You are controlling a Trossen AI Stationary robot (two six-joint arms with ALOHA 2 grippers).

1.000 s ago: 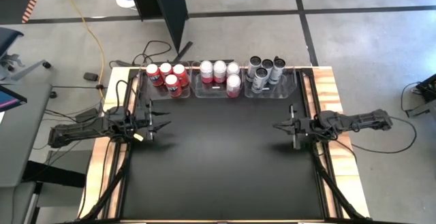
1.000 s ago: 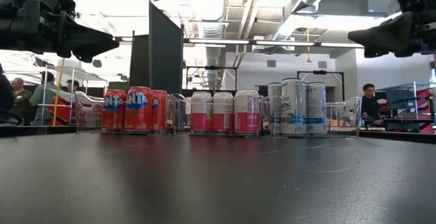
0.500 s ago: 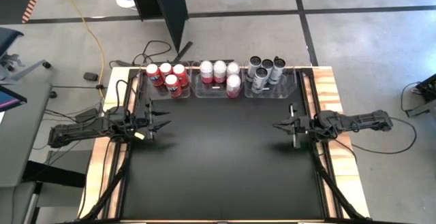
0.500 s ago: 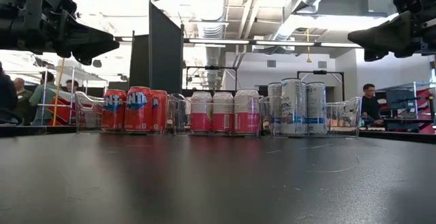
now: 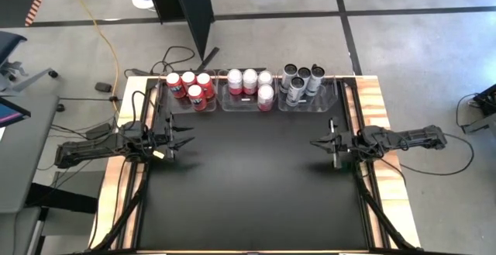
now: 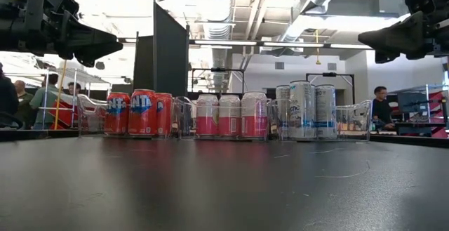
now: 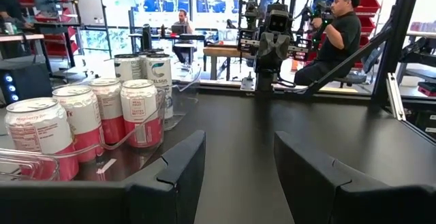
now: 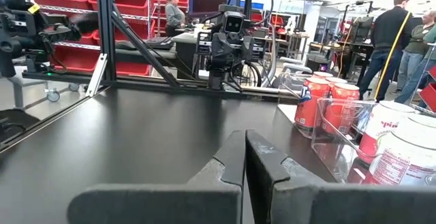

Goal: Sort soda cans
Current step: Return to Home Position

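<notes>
Cans (image 5: pixel 249 87) far edge; left hand (image 5: pixel 187 139), right hand (image 5: pixel 315 143) flanking.

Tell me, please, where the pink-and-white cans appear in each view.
High view: pink-and-white cans, top centre.
Low view: centre cans, between red cans and silver cans.
Left wrist view: nearest cans, before the silver ones.
Right wrist view: nearest cans, red ones beyond.
Shared landmark: the black tabletop.

We see a black table (image 5: pixel 248 201). Three clear bins (image 5: pixel 329 101) line the table's far edge. Behind the table stands a dark panel (image 5: pixel 194 11), and a yellow cable (image 5: pixel 97 30) crosses the floor beyond the table's far left corner.
</notes>
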